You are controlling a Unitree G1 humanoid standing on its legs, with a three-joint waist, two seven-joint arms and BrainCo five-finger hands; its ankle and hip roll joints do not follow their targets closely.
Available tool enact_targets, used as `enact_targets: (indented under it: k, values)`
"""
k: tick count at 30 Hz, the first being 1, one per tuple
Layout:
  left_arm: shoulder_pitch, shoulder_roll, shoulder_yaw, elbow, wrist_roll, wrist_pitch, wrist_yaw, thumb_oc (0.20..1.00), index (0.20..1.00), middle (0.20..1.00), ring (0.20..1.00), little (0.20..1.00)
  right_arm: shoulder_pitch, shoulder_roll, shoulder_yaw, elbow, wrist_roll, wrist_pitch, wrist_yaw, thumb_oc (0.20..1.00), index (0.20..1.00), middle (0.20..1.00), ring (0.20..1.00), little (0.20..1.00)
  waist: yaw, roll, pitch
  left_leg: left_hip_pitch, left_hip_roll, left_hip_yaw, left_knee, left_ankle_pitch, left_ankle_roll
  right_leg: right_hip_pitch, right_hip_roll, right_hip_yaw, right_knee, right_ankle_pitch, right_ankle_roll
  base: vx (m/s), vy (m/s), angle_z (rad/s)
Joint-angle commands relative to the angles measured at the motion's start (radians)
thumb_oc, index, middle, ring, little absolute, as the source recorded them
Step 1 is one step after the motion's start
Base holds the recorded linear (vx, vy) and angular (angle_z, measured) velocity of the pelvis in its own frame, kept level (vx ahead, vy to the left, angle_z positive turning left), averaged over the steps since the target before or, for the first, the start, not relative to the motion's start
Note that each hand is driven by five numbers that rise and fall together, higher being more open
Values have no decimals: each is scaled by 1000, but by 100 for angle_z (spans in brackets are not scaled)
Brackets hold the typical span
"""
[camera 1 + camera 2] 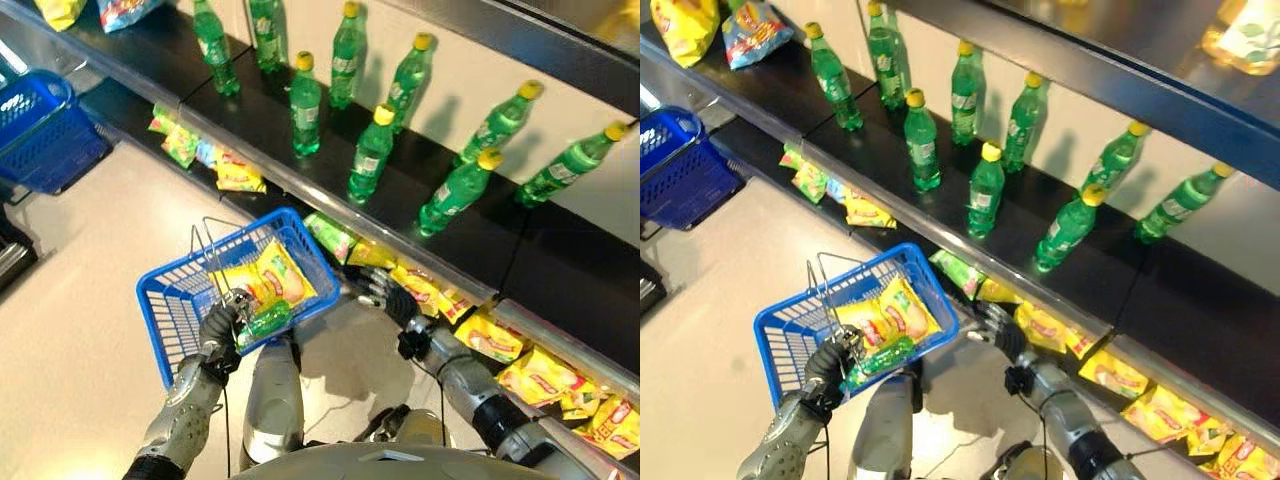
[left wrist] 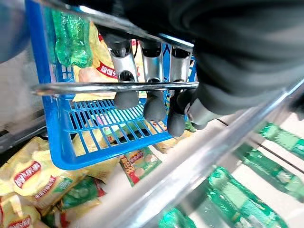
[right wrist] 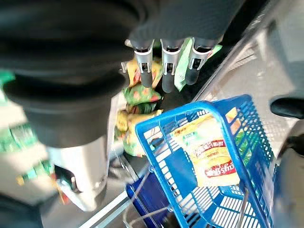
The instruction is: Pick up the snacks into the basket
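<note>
Fingers of our right hand (image 1: 378, 290) are straight and relaxed, near the snacks (image 1: 425, 290) on the lower shelf, which run far-left to near-right, while our left hand (image 1: 222, 325) curls round the handle of the basket (image 1: 160, 300) just left.

upper shelf (image 1: 250, 100): green bottles (image 1: 305, 105) upright, spread apart | lower shelf (image 1: 1110, 395): snack packs (image 1: 545, 375) lying in a row | floor (image 1: 90, 250): second blue basket (image 1: 35, 125)
</note>
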Motion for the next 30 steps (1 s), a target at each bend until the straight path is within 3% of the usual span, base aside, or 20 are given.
enact_targets:
  k: [1,11,17,25,30]
  values:
    - [-60,-25,41,-112,81,-124,-80,200,200,200,200,200,-5,-4,-45,19,40,-26,28,1000,1000,1000,1000,1000,-6,31,-64,87,32,9,12,-75,-24,-55,-15,30,-104,258,30,43,43,-35]
    - [-40,-119,123,183,151,-118,-99,200,200,200,200,200,105,-31,-90,130,-58,-1,59,1000,1000,1000,1000,1000,-88,28,-167,223,4,101,-203,6,-51,-5,46,71,-310,337,46,46,-1,-35]
    - [-57,-155,144,326,191,-124,-90,200,200,200,200,200,133,-17,-120,209,-73,-6,51,1000,1000,1000,1000,1000,-125,32,-214,283,-8,139,-298,41,-64,14,90,114,-404,355,43,53,-22,-25]
    - [-112,-212,179,570,248,-144,-41,200,200,200,200,200,133,63,-259,386,46,-48,-39,1000,1000,1000,1000,1000,-185,44,-278,355,-27,192,-391,68,-73,32,135,188,-515,396,42,57,-18,-36]
    - [-129,-234,178,630,254,-157,-26,200,200,200,200,200,92,95,-302,502,71,-69,-98,1000,1000,1000,1000,1000,-196,52,-302,373,-44,213,-432,70,-74,26,148,227,-576,428,47,56,13,-22]
